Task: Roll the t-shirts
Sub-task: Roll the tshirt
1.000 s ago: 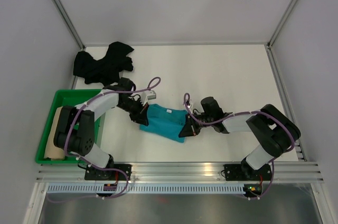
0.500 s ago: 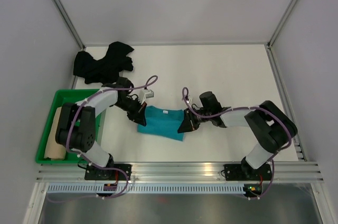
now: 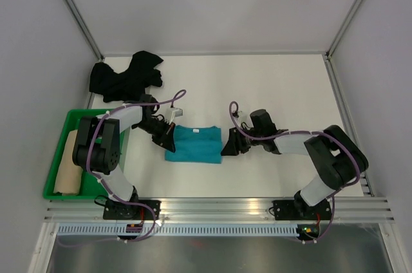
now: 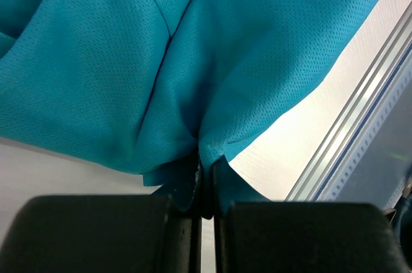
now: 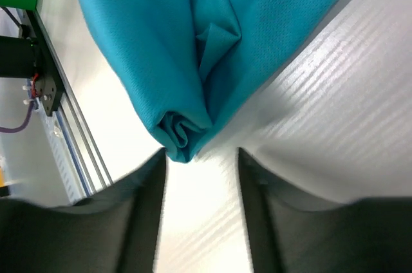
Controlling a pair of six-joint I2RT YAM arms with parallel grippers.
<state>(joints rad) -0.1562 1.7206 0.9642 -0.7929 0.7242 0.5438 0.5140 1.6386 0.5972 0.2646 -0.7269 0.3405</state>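
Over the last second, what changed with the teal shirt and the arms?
The teal t-shirt swung from slanted to level as its right end was drawn away from the bases. The right gripper opened and let that end go. The left gripper is shut on the left edge. The black t-shirt, tan roll and green tray stayed put.

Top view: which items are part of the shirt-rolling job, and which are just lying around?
Job: teal t-shirt, pinched by the left gripper; black t-shirt, crumpled at the far left; tan rolled shirt in the tray.
Lying about: green tray; aluminium rail along the near edge.
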